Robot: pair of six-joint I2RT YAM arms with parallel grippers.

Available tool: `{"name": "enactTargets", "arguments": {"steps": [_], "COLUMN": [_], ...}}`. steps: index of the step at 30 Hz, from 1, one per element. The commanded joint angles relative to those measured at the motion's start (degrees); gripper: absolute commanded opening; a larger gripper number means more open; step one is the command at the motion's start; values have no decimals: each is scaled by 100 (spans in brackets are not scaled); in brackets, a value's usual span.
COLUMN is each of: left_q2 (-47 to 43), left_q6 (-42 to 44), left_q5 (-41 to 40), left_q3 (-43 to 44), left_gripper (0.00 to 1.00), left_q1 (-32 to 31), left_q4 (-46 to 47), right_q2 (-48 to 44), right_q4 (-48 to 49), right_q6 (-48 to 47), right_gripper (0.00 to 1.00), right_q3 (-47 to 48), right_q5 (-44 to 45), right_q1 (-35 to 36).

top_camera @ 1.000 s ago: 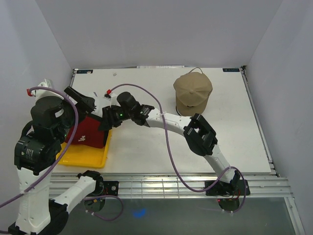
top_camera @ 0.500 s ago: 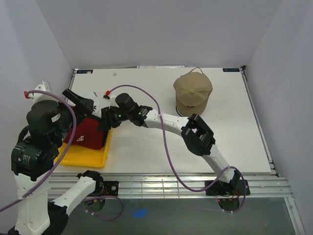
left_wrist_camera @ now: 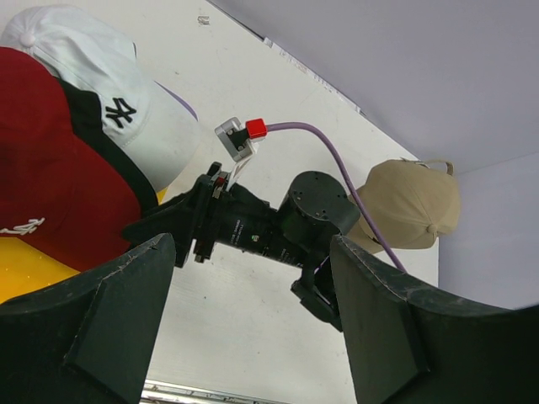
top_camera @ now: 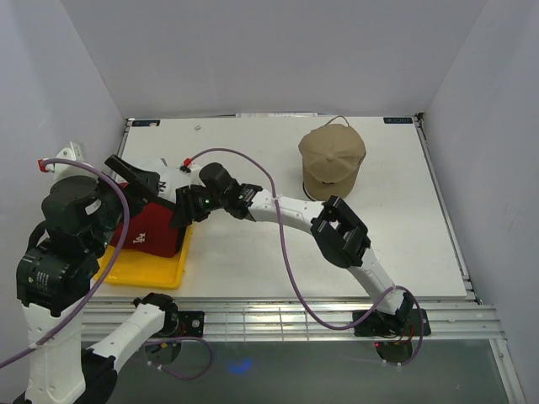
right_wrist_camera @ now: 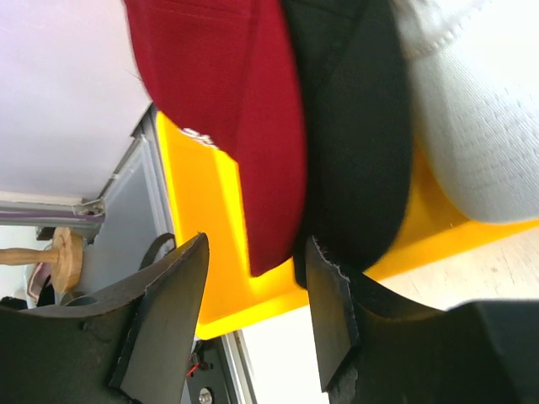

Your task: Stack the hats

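A red cap [top_camera: 150, 234] lies in the yellow tray [top_camera: 143, 271], overlapping a black cap [left_wrist_camera: 99, 139] and a white NY cap [top_camera: 166, 172]. A lavender sliver [left_wrist_camera: 178, 101] shows beside the white cap. My right gripper [top_camera: 180, 215] is open at the tray's right edge. In the right wrist view [right_wrist_camera: 248, 316] the red cap's brim [right_wrist_camera: 232, 109] hangs between its fingers, and the black cap [right_wrist_camera: 354, 135] touches the right finger. My left gripper [top_camera: 135, 175] is open and empty, raised above the caps [left_wrist_camera: 253, 337].
A tan cap [top_camera: 333, 158] sits on a dark base at the back right, also in the left wrist view [left_wrist_camera: 413, 206]. A purple cable [top_camera: 278, 227] runs along the right arm. White walls enclose the table [top_camera: 253, 261] on three sides.
My left arm has drifted slightly left and back. My right gripper has edged a little toward the caps in the tray. The caps have not moved.
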Motion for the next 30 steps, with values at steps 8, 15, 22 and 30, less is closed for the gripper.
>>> {"name": "enactTargets", "arguments": {"steps": [8,15,22,30], "left_q2": [-42,-77,-95,-86], "left_q6": [111,111,120,138], "left_q5": [16,16,7,7], "left_q3": [-105,-140,-131,-131], "left_gripper": [85,84,85,85], "left_q1": [1,1,-8,-8], "left_q4": [20,11,11,20], "right_q2": [-35,88,290,343], "right_q4": [168,431,677,1186], "right_q6": [-33,169,424,871], "right_gripper": [55,56,55,48], "right_q3": [-207,-103,39,-119], "right_q5": [140,-114,-369,-448], "right_q1": [47,47,64,82]}}
